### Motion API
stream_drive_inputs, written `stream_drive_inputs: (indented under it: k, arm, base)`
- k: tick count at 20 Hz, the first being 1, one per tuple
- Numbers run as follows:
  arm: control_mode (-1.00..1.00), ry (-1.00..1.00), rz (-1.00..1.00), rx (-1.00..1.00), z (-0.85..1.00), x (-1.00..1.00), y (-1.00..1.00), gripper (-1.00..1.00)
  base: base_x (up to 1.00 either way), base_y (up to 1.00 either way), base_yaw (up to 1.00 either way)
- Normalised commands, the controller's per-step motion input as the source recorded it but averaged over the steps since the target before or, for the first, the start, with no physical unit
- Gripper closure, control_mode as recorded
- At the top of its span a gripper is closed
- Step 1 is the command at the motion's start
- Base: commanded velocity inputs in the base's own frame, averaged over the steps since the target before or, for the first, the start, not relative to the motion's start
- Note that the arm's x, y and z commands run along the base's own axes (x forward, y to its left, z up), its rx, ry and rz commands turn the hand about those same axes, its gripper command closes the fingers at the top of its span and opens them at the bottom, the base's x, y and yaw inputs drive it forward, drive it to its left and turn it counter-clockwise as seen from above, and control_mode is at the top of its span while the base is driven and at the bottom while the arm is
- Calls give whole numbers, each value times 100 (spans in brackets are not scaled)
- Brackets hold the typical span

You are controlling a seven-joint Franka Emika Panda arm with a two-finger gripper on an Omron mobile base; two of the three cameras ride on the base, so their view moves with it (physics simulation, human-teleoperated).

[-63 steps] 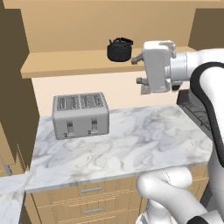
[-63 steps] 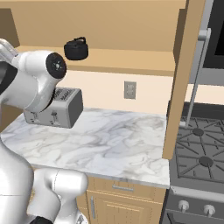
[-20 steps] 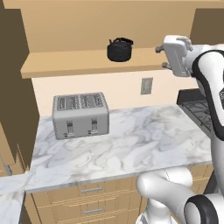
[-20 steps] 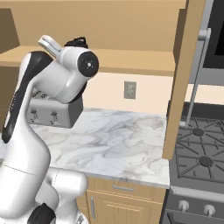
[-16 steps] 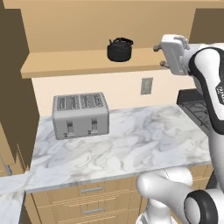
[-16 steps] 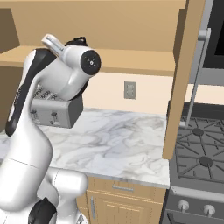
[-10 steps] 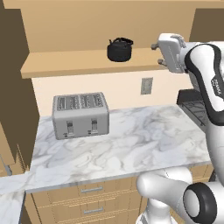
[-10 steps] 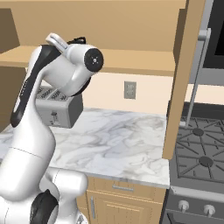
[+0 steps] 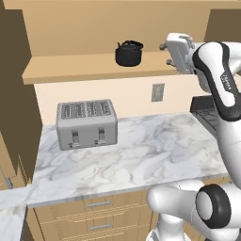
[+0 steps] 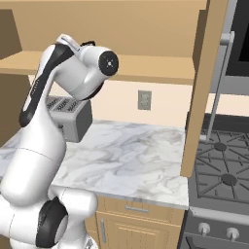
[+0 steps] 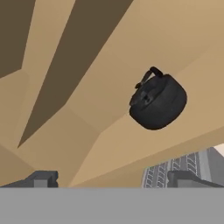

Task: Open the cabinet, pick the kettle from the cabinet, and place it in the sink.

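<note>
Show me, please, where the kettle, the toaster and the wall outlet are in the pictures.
kettle (image 9: 128,55): left base view, on its round black body.
toaster (image 9: 87,127): left base view, on its grey front face.
wall outlet (image 9: 157,92): left base view, on the middle of its plate.

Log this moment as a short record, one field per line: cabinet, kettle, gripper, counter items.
cabinet: open, shelf exposed, door swung out toward the stove
kettle: black kettle upright on the cabinet shelf, untouched
gripper: gripper open, raised to shelf height to the right of the kettle, apart from it, holding nothing
counter items: silver toaster on the marble counter, below the shelf
wall: outlet behind the counter
</note>
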Motion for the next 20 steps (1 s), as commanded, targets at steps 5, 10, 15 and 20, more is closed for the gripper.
stream_drive_inputs:
  k: [5,10,15,20]
  arm:
    - [-100,-5,0,-2,2,26,0,-100]
    - [-100,-3,3,-6,4,27,0,-100]
    - [-100,0,6,-6,1,28,0,-100]
    - [-100,0,2,-2,0,27,2,-100]
  base:
    - [0,0,0]
    - [0,0,0]
    - [0,0,0]
    - [0,0,0]
